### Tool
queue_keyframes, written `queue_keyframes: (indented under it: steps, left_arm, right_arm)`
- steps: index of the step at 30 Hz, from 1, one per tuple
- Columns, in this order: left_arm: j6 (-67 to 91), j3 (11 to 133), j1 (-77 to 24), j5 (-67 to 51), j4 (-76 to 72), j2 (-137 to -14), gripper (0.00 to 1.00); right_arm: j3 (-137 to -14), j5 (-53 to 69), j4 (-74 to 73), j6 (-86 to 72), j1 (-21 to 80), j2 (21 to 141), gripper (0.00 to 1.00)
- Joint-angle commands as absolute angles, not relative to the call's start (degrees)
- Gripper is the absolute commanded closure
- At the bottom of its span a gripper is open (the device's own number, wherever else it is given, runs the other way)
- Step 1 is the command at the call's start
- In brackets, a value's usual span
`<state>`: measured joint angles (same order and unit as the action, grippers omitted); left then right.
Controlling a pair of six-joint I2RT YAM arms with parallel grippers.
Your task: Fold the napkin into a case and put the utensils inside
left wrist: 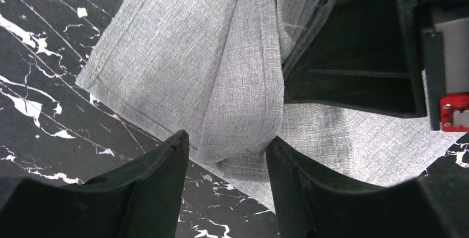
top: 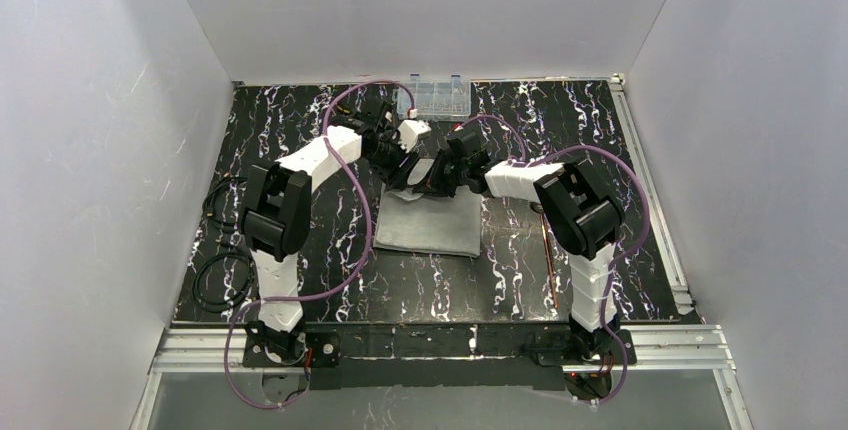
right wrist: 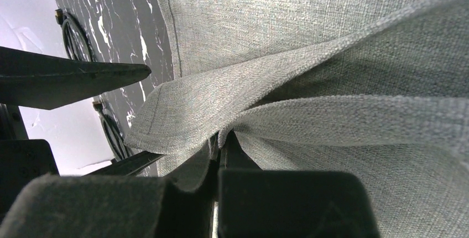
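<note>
The large light-grey matte cloth napkin [top: 430, 228] lies at the middle of the black marbled tabletop [top: 300, 140], already doubled into a smaller rectangle. Both arms meet over its 12 o'clock edge. The right hand [right wrist: 218, 141] is pinched fully closed on a raised ridge of the fabric, which fans out from its fingertips. The left hand [left wrist: 227, 144] stands part-way open around a hanging fold of the napkin. The cloth brushes one finger but is not gripped. The long, thin copper-brown metal utensils [top: 548, 250] lie on the tabletop at 3 o'clock of the napkin, beside the right arm and apart from the cloth. A clear plastic compartment box [top: 433, 97] sits at 12 o'clock, near the far edge.

This looks like the folding step: no pocket is formed yet and the utensils are untouched. The next move probably calls for the left hand to close on its fold. Both hands would then carry the lifted edge evenly toward 6 o'clock, keeping the lower layers from dragging.
</note>
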<state>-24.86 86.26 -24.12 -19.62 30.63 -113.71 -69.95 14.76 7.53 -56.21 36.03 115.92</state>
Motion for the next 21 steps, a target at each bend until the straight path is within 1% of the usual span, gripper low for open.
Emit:
queue_keyframes:
  steps: [1, 2, 3, 5, 6, 8, 10, 11, 14, 19, 21]
  left_arm:
    - [-27.16, 87.01, -24.11, -23.99, 30.18, -113.85, 0.49]
    - [-27.49, 87.31, -24.03, -24.95, 30.45, -113.99, 0.51]
    - [-28.06, 87.43, -24.0, -26.04, 30.74, -114.06, 0.56]
    - [-29.61, 87.56, -23.99, -28.71, 31.57, -114.27, 0.73]
    - [-30.07, 88.17, -24.02, -29.48, 32.37, -114.63, 0.8]
    - [-30.45, 89.35, -24.0, -29.81, 34.37, -115.51, 0.9]
    - [-30.23, 89.36, -24.0, -27.68, 34.15, -115.81, 0.99]
    - [-29.57, 89.38, -24.05, -25.62, 33.31, -116.04, 1.0]
    - [-27.48, 90.63, -23.75, -21.05, 31.29, -117.06, 1.0]
    - [-23.47, 91.76, -23.74, -8.42, 27.29, -118.65, 1.0]
    - [-22.2, 91.56, -23.59, -5.66, 26.55, -119.06, 1.0]
  right_arm:
    - [-70.57, 15.59, 9.2, -56.69, 36.24, 114.61, 0.99]
    - [-70.58, 15.64, 9.15, -56.69, 36.26, 114.61, 0.99]
    - [-70.58, 15.64, 9.08, -56.69, 36.22, 114.61, 0.99]
    - [-70.62, 15.73, 9.14, -56.69, 36.13, 114.75, 0.99]
    - [-70.72, 15.93, 9.14, -56.69, 36.09, 114.86, 0.99]
    - [-70.75, 16.13, 9.07, -56.69, 36.1, 114.94, 0.99]
    - [-70.55, 16.18, 9.12, -56.55, 35.99, 114.75, 0.99]
    - [-70.46, 16.47, 9.39, -56.4, 35.96, 114.66, 0.99]
    - [-69.89, 17.84, 10.73, -55.36, 35.87, 114.32, 0.99]
    - [-67.61, 17.95, 10.49, -54.09, 35.74, 111.96, 0.99]
    - [-66.57, 18.23, 11.04, -53.55, 35.69, 111.19, 0.99]
